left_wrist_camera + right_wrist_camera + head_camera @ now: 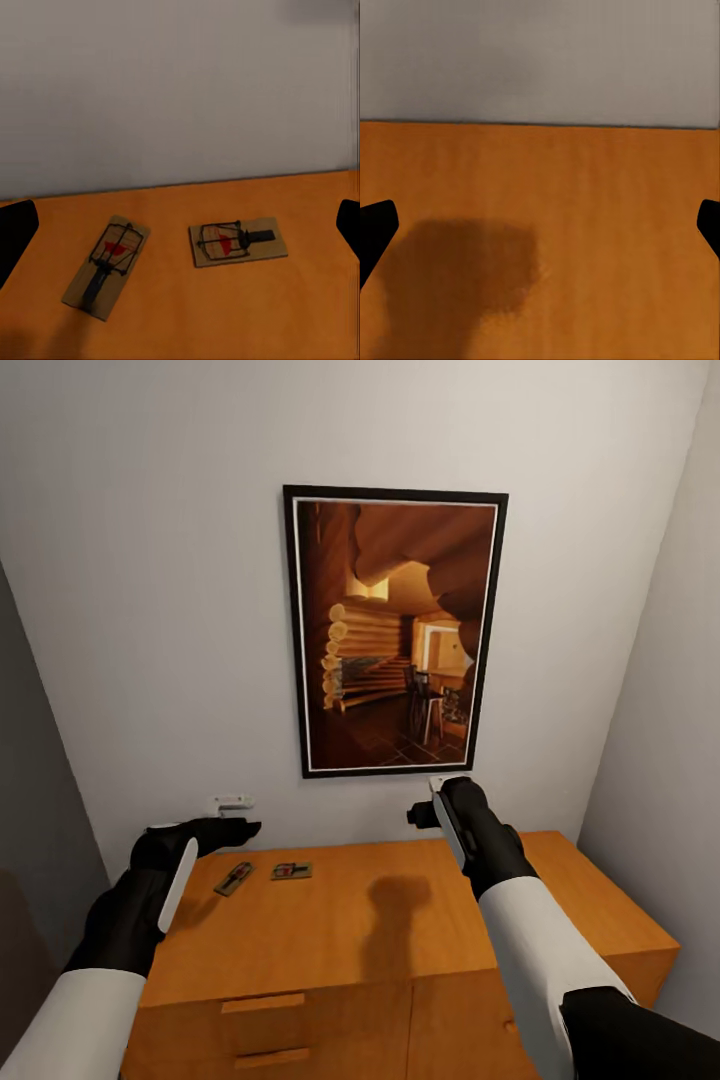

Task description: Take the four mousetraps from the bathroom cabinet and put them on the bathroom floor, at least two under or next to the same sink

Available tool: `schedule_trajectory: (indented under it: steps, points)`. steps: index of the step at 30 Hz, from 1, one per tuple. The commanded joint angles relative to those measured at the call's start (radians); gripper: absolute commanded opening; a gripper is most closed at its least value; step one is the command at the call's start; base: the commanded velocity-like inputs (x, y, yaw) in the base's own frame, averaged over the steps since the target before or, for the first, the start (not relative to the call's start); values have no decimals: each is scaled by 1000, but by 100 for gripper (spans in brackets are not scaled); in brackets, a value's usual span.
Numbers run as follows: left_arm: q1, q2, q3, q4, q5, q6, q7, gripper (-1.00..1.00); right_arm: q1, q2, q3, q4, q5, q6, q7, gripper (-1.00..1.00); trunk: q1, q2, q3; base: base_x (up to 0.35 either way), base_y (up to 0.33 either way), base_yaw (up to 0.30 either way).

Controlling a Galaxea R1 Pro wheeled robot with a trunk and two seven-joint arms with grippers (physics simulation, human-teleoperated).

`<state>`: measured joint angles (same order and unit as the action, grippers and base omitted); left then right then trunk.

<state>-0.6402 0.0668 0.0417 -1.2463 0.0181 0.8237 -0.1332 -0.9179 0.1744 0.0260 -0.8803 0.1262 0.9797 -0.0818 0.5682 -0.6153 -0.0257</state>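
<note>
Where wall meets cabinet (420, 920), two mousetraps (105, 266) (236, 241) lie (apart).

Pale grey walls w/ framed log-cabin pic (394, 630).

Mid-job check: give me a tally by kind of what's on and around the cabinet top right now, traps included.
Mousetraps on the cabinet top: 2, the left mousetrap and the right mousetrap
Framed pictures on the wall: 1, the picture
White wall fittings: 0
Robot tools: 2, the left tool and the right tool, both open and empty
Total: 5
</note>
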Motion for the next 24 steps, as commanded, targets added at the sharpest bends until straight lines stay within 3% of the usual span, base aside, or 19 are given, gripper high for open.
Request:
schedule_trajectory:
  steps: [1, 8, 17, 24]
  points:
    - [-1, -6, 1, -2, 1, 6, -2, 100, -1, 0, 1, -1, 4, 5, 0, 100, 1, -2, -2, 134, 0, 0]
    - [-1, -52, -5, -7, -10, 9, 3, 100, -1, 0, 0, -11, 4, 6, 2, 100, 1, -2, -2, 57, 0, 0]
    - [-1, -62, -7, -7, -25, 27, 6, 100, -1, 0, 2, -3, -6, 22, 10, 100, 1, -2, -2, 9, 0, 0]
    - [-1, -62, -7, -3, -28, 108, 7, 100, -1, 0, 6, 81, -12, 50, 43, 100, 1, -2, -2, 1, 0, 0]
